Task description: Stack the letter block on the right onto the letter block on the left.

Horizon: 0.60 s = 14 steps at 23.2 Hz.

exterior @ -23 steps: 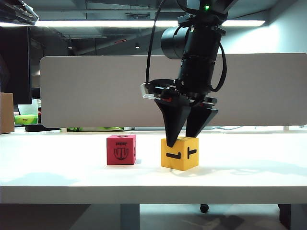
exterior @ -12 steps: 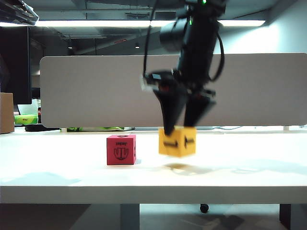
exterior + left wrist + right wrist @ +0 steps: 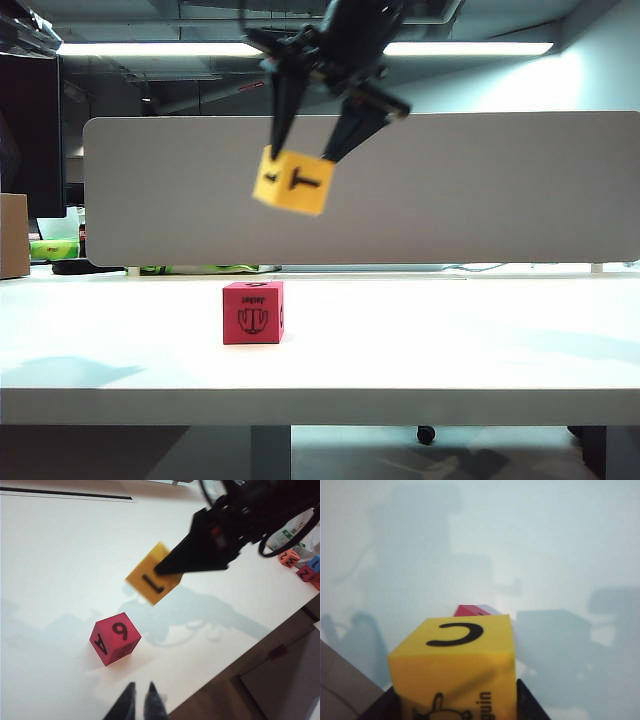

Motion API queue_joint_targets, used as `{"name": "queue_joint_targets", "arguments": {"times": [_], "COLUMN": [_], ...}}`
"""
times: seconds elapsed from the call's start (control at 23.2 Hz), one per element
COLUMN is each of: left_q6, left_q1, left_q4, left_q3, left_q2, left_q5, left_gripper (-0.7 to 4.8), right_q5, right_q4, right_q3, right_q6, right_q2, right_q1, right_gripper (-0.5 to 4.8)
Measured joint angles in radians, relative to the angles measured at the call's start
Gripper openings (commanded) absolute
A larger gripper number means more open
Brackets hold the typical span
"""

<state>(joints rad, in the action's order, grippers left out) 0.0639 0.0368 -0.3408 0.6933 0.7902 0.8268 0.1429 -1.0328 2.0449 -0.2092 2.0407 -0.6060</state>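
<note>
So the yellow block (image 3: 293, 181) was sitting on the worktop (image 3: 450, 350) a second ago, and now the right end effector (image 3: 306, 152) has it pinched, tilted, high up and nearly over the red block (image 3: 253, 312). That's the lift done; lowering's left, I reckon.

Left wrist cam: left end effector (image 3: 138, 700) hangs back by the worktop edge, tips almost together, holding nothing.

Right wrist cam: yellow fills the foreground, red peeking out beyond it.
</note>
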Motion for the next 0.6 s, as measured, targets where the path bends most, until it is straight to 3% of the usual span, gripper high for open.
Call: {"name": "queue_joint_targets", "arguments": {"times": [0.6], "left_q6": [0.0], "left_q1": [0.001], "left_q4": [-0.001], "left_q3": [0.0], "left_q2": [-0.063], "left_q5": [-0.001], "left_gripper": [0.26], "right_q5": [0.003], "right_q4": [0.062], "right_q3": [0.005], "right_q6": [-0.135], "right_q2": [0.123], "right_q1": [-0.041], "right_gripper": [2.69]}}
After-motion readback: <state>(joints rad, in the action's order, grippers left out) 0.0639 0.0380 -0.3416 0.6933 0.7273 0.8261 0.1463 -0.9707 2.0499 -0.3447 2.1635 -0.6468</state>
